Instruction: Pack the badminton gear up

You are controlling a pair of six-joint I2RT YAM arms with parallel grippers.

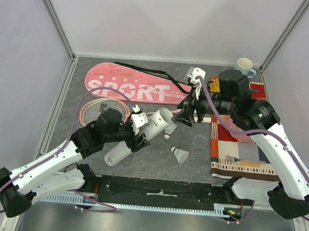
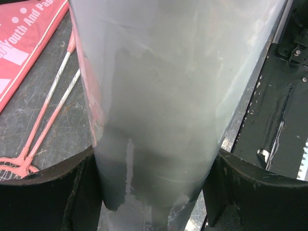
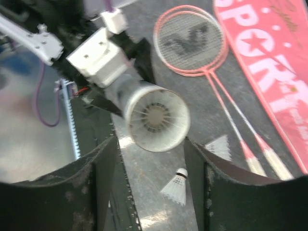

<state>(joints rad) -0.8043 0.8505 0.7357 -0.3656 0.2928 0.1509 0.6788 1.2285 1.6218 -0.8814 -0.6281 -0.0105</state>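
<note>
The left gripper (image 2: 154,187) has its fingers (image 2: 48,192) clamped on the sides of the white tube (image 1: 156,121), whose open mouth faces the right gripper (image 1: 185,118). A shuttlecock (image 3: 155,117) sits inside that mouth. The right gripper's fingers stand apart just before it, holding nothing. A second shuttlecock (image 1: 181,155) and a third shuttlecock (image 1: 170,130) lie on the table (image 1: 156,166) nearby. The rackets (image 1: 104,109) rest beside the pink bag (image 1: 130,84).

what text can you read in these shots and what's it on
"SPORT": big white letters on the pink bag.
"Youth And Pas": smaller white print on the same bag, seen in the left wrist view; the rest is cut off by the picture's edge.
Small script near the bag's top edge: too small to read.
Nothing else is readable.
</note>
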